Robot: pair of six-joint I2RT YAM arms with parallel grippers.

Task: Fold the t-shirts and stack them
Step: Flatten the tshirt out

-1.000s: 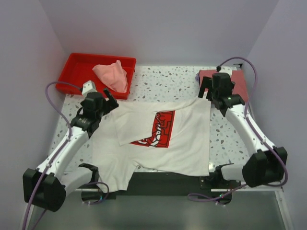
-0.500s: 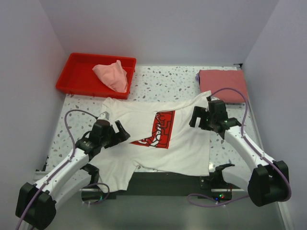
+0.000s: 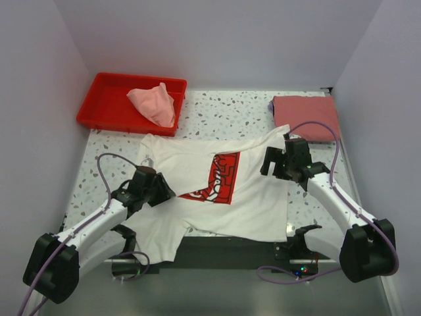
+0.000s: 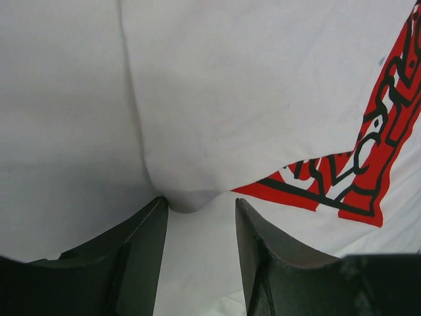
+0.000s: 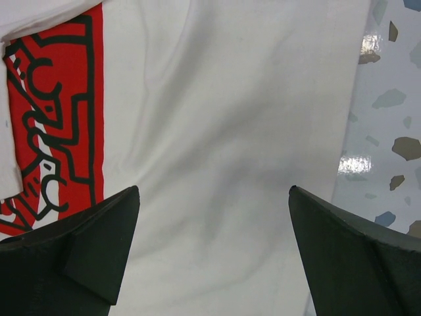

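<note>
Top external, desk asks: what has changed in the last second?

Photographer: Both arms have pulled back from the far edge of the white tee (image 3: 250, 197). The left claw (image 3: 163, 187) now sits low over the corner of a folded flap (image 3: 184, 168) that covers part of the red print (image 3: 220, 174). The right claw (image 3: 273, 164) hovers over the tee's right side. The first fold looks laid; I judge they are lining up the next.

Desk: Anything gripped?

Photographer: No. On the left wrist, the left claw (image 4: 200, 204) is parted a little, the flap's corner puckering just ahead of the gap. On the right wrist, the right claw (image 5: 214, 191) gapes wide above flat cloth.

Desk: How does the tee lie?

Photographer: It is spread mid-surface (image 3: 223, 108). Its long axis runs diagonally from far right to near left, where a part hangs over the near edge. I cannot tell which end holds the collar. The pink tee (image 3: 152, 102) sits bunched in the tray (image 3: 105, 82), and the red tee (image 3: 306, 117) lies folded at far right.
</note>
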